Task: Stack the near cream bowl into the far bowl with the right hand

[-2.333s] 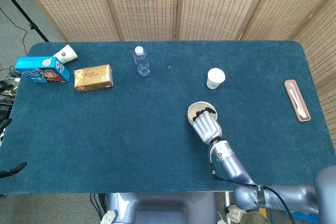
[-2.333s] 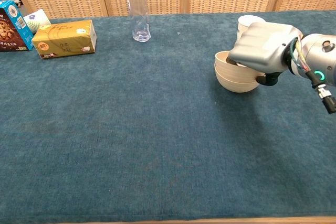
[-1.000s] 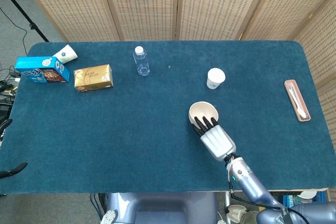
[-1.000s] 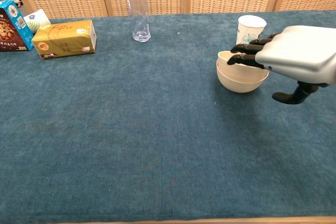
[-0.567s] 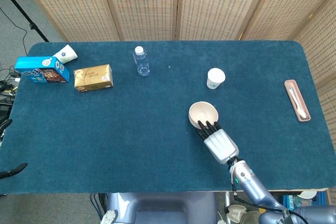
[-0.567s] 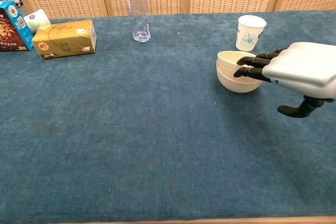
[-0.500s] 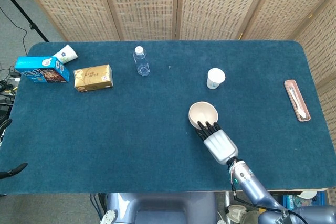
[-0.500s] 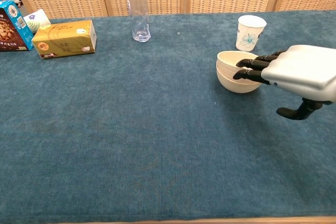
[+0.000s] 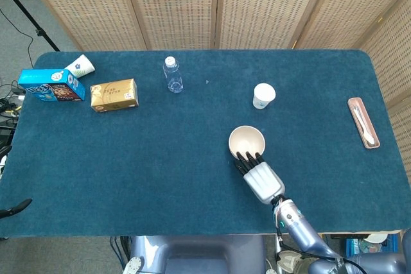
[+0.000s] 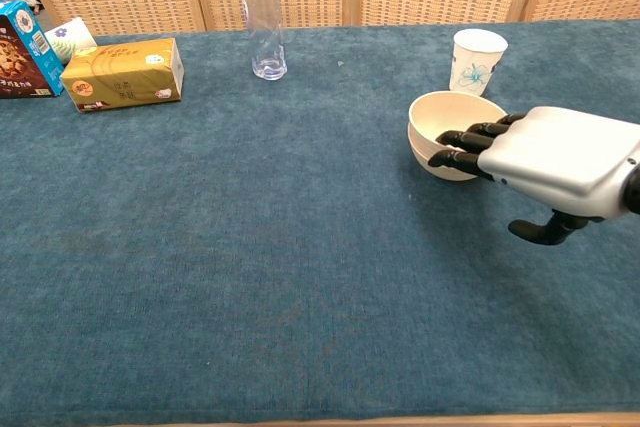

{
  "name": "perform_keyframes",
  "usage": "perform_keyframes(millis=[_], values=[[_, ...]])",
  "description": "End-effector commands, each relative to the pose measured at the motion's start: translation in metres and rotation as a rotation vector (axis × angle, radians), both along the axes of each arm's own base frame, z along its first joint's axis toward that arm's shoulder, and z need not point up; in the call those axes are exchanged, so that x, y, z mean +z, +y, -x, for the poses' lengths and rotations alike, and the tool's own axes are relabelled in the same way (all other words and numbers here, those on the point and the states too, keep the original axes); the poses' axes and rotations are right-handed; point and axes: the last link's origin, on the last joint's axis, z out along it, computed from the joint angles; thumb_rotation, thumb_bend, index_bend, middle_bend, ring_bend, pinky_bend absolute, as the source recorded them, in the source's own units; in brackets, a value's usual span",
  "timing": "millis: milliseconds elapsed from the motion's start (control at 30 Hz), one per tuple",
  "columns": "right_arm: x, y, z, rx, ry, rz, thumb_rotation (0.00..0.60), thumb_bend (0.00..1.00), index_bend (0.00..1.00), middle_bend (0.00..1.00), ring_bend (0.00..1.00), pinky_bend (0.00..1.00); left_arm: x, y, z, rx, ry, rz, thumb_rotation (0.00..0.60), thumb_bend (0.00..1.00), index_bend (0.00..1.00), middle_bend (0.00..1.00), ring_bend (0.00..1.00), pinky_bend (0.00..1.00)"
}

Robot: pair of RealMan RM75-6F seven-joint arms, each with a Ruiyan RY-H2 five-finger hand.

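Cream bowls (image 9: 246, 140) (image 10: 455, 131) sit nested as one stack on the blue table (image 9: 160, 158), directly ahead of the right hand's (image 9: 261, 179) (image 10: 560, 162) fingertips (image 10: 450, 147). Fingers are extended flat and apart, holding nothing; whether they touch the near rim cannot be told. Beyond the stack stands a paper cup (image 10: 477, 60).
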Motion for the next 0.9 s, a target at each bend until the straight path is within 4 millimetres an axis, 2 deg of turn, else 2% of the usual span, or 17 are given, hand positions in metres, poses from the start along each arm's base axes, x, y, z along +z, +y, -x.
perform_keyframes(millis=[33, 467, 700, 900], values=[[0.002, -0.001, -0.003, 0.003, -0.014, 0.013, 0.6, 0.43, 0.02, 0.03, 0.08, 0.16, 0.0, 0.0, 0.0, 0.001, 0.0, -0.001, 0.6, 0.0, 0.0, 0.0, 0.0, 0.0], [0.018, 0.002, -0.011, 0.022, -0.039, 0.041, 0.6, 0.43, 0.02, 0.03, 0.08, 0.16, 0.0, 0.0, 0.0, 0.0, 0.001, 0.0, 0.6, 0.0, 0.0, 0.0, 0.0, 0.0], [0.012, 0.006, -0.011, 0.035, -0.031, 0.027, 0.6, 0.43, 0.02, 0.03, 0.08, 0.15, -0.001, 0.0, -0.001, -0.002, 0.004, 0.005, 0.6, 0.0, 0.0, 0.0, 0.0, 0.0], [0.004, 0.001, -0.023, 0.054, -0.03, 0.023, 0.6, 0.43, 0.02, 0.03, 0.08, 0.15, -0.002, 0.001, -0.001, 0.0, 0.006, 0.006, 0.6, 0.0, 0.0, 0.0, 0.0, 0.0]])
